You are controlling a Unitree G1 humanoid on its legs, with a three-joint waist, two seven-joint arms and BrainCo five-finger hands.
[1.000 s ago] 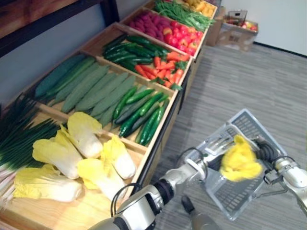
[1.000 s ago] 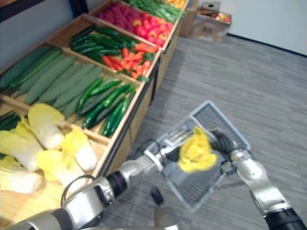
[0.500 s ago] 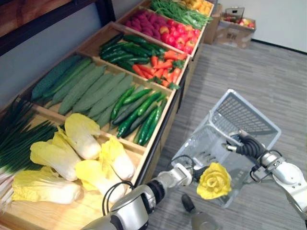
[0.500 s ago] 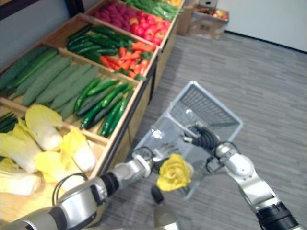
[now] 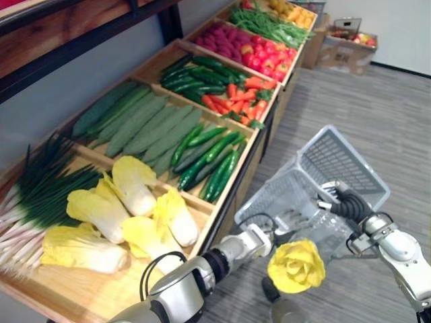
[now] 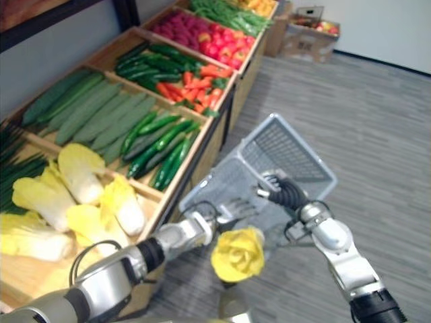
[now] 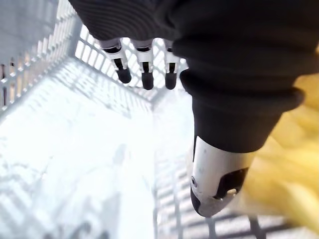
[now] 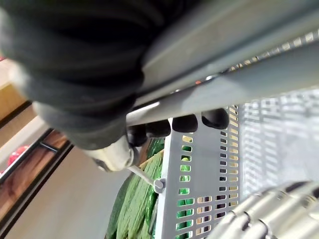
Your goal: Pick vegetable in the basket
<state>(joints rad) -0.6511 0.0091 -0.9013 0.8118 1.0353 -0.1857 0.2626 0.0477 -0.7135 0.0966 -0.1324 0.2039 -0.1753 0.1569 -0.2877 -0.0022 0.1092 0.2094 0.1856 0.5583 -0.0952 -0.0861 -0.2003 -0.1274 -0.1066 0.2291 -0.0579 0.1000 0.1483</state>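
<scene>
As my left hand (image 7: pixel 224 89) reaches into the grey basket (image 5: pixel 343 158), its fingers (image 7: pixel 144 74) are straight and spread over the mesh floor, gripping nothing. The thumb (image 7: pixel 214 179) lies against the yellow cabbage (image 5: pixel 296 266), which sits beside my palm at the near, low corner of the tilted basket. I cannot tell whether the cabbage rests fully on the mesh or leans over the near rim.

My right hand (image 5: pixel 345 205) is on the right, its fingers curled round the handle (image 8: pixel 234 87), carrying the basket tipped toward me.

I judge this to be the letting-go step, with the cabbage all but delivered. The next move calls for drawing my left hand up and back toward the left without nudging the cabbage over the low edge. Levelling the basket with my right hand should help it settle.

Little stands in the way. The basket walls close round my fingers, and the handle crosses above the opening. The wooden stand (image 5: pixel 81 289) is just to the left of my arm. It holds more cabbages (image 5: pixel 131 185), with spring onions (image 5: pixel 47 192) left of them, then cucumbers (image 5: pixel 209 158) and carrots (image 5: pixel 246 87) farther along. A cardboard box (image 5: pixel 347 50) sits on the floor at the far end, well apart.
</scene>
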